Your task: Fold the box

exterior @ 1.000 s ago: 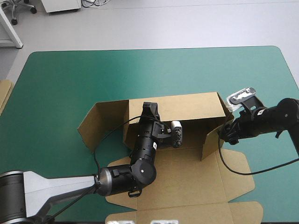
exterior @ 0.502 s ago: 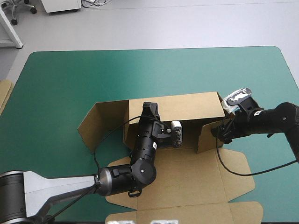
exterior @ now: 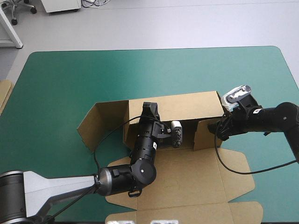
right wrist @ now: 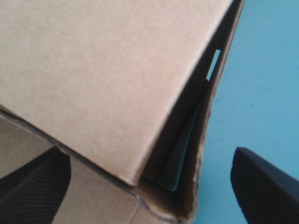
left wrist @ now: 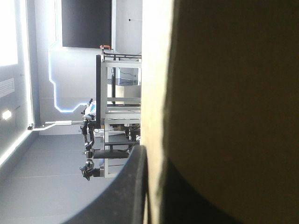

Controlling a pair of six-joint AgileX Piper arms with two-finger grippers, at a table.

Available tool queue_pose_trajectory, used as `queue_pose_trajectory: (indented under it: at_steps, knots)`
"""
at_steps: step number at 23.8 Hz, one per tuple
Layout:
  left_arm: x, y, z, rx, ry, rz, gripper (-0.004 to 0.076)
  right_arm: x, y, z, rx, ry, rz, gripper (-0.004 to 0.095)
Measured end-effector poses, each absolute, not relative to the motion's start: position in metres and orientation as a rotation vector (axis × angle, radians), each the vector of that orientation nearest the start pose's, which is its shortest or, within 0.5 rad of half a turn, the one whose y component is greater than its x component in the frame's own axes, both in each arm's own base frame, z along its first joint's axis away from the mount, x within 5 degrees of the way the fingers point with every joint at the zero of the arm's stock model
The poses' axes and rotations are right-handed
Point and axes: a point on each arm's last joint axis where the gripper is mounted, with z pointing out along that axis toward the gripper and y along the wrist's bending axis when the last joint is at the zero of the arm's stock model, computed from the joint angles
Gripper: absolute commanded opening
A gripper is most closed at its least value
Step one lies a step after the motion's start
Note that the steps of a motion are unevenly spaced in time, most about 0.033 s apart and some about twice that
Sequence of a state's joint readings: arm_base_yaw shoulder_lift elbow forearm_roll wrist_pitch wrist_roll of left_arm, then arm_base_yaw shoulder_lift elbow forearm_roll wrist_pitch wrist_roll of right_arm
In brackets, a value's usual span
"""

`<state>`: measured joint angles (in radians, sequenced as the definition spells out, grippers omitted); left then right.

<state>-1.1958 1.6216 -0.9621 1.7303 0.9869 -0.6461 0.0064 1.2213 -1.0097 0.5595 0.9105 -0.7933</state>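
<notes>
**Ana:** Where is the box?

**Ben:** We see the brown box (exterior: 187, 177) near the middle of the teal-green table (exterior: 70, 79), a bit toward 6 o'clock. Its long back wall (exterior: 187, 107) stands up on the 12 o'clock side. The lid lies flat at 6 o'clock.

**Ana:** And the sides?

**Ben:** At 9 o'clock a big flap (exterior: 96, 123) leans out. At 3 o'clock a small flap (exterior: 205, 134) stands up and turns in toward the middle.

**Ana:** What about the left gripper?

**Ben:** The left gripper (exterior: 150, 112) is at the back wall, toward 11 o'clock on the box. In its own view we see the board's edge run between its black fingers (left wrist: 126, 191), so it pinches the wall.

**Ana:** And the right gripper?

**Ben:** The right gripper (exterior: 219, 129) is at 3 o'clock, just beside the small flap's outer face. Its fingers stand wide apart with a box corner between them, and we see them grasp nothing.

**Ana:** Anything else?

**Ben:** A bit of brown board (exterior: 4, 95) peeks in at the table's 9 o'clock edge.
</notes>
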Motion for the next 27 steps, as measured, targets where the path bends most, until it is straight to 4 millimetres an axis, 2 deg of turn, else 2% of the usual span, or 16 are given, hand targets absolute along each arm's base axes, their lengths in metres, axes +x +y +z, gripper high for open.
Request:
queue_pose_trajectory:
  at_steps: [5, 8, 15, 18, 21, 27]
  knots:
    - [0.188, -0.275, 0.268, 1.394, 1.229, 0.913, -0.0010, 0.240, 0.060, 0.327, -0.713, 2.294, 0.348, 0.0859]
    - [0.188, -0.275, 0.268, 1.394, 1.229, 0.913, -0.0010, 0.240, 0.065, 0.324, -0.672, 2.307, 0.313, 0.0809]
    - [0.188, -0.275, 0.268, 1.384, 1.238, 0.902, -0.0010, 0.236, 0.067, 0.286, -0.560, 2.346, 0.313, 0.0696]
    - [0.188, -0.275, 0.268, 1.383, 1.238, 0.902, -0.0010, 0.234, 0.074, 0.280, -0.557, 2.299, 0.302, 0.0645]
    - [0.188, -0.275, 0.268, 1.379, 1.241, 0.899, -0.0010, 0.233, 0.080, 0.276, -0.555, 2.247, 0.285, 0.0513]
    - [0.190, -0.273, 0.269, 1.360, 1.261, 0.905, -0.0010, 0.236, 0.081, 0.273, -0.525, 2.186, 0.242, 0.0127]
